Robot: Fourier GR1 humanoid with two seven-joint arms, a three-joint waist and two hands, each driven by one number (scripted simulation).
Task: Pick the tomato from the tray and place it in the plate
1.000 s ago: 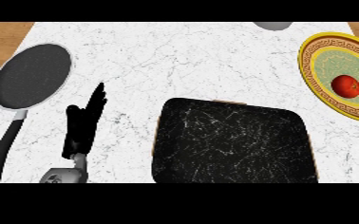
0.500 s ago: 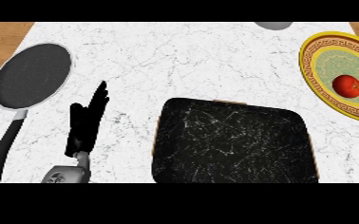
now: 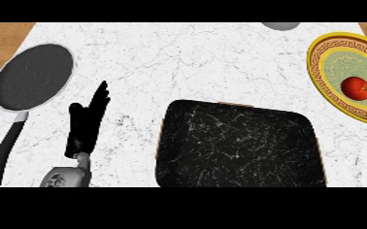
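Note:
The red tomato [image 3: 355,87] lies in the yellow-rimmed plate [image 3: 321,73] at the right edge of the head view. A black marbled tray [image 3: 240,145] with nothing on it sits at the lower centre of the counter. My left hand [image 3: 86,123] rests open at the lower left, fingers straight and pointing up, well left of the tray. No right hand shows anywhere.
A dark frying pan [image 3: 36,75] with a long handle [image 3: 8,145] lies at the far left. A grey round object [image 3: 281,25] peeks in at the top right. The white marble counter [image 3: 193,63] stretches between pan and plate.

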